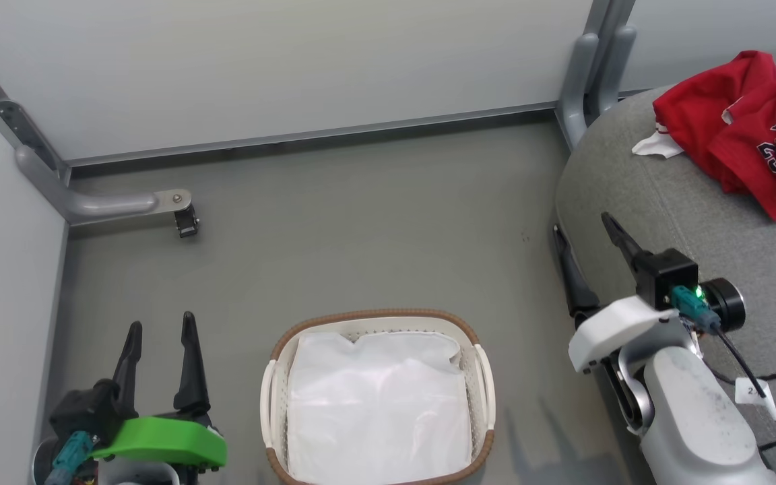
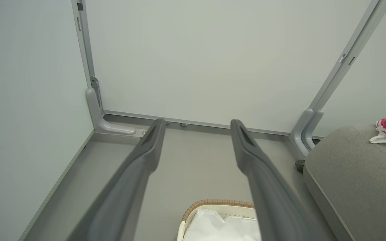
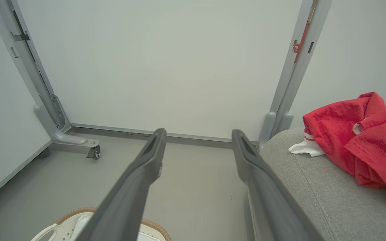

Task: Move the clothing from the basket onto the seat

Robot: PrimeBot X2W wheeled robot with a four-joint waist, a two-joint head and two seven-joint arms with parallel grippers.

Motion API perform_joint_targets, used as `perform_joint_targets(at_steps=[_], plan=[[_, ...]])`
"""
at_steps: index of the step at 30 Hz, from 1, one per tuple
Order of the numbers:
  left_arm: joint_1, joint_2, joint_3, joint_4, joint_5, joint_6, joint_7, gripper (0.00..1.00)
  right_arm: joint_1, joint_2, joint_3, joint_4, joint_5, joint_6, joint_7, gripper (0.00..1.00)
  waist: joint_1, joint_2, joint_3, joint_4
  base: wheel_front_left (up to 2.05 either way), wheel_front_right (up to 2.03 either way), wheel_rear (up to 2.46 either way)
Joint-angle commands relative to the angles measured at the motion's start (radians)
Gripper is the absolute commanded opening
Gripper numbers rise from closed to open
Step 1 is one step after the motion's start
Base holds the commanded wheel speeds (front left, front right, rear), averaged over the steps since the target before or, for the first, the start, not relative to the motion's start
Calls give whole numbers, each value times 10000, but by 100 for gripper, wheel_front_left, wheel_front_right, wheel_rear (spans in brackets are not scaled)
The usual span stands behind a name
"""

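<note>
My left gripper (image 1: pixel 161 323) sits at the lower left of the head view, its two dark fingers spread wide and holding nothing. My right gripper (image 1: pixel 582 224) is at the right of that view, fingers also parted wide and empty, poised at the left edge of the seat (image 1: pixel 664 222). Between my two arms, at the bottom centre, the basket (image 1: pixel 374 314) stands on the grey floor (image 1: pixel 361 222); inside it I see the white cloth liner (image 1: pixel 378 404), lightly creased. The clothing (image 1: pixel 731 128) lies in a rumpled red heap on the seat at the upper right corner, with white trim poking out on its left side and a dark printed logo showing, well apart from both grippers. Pale wall panels (image 1: pixel 294 67) run across the top of the frame, and a grey bracket foot with a small caster (image 1: pixel 186 222) sits at the upper left.
</note>
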Motion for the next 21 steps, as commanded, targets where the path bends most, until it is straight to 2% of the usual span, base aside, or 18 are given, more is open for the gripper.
perform_joint_targets(at_steps=[1, 11, 21], plan=[[221, -63, 128, 53, 83, -84, -3, 100, 408, -7, -105, -247, -87, -15, -51, 100, 1, 0, -65, 14, 0, 0, 0], [1040, -352, 565, 160, 142, -334, -3, 100, 1993, 51, 113, -1232, 810, -15, -52, 100, 1, 0, -364, 142, 0, 0, 0], [1090, -457, 530, 272, 197, -455, -3, 100, 2384, 49, 382, -1219, 1003, -15, -52, 100, 1, 0, -477, 324, 0, 0, 0]])
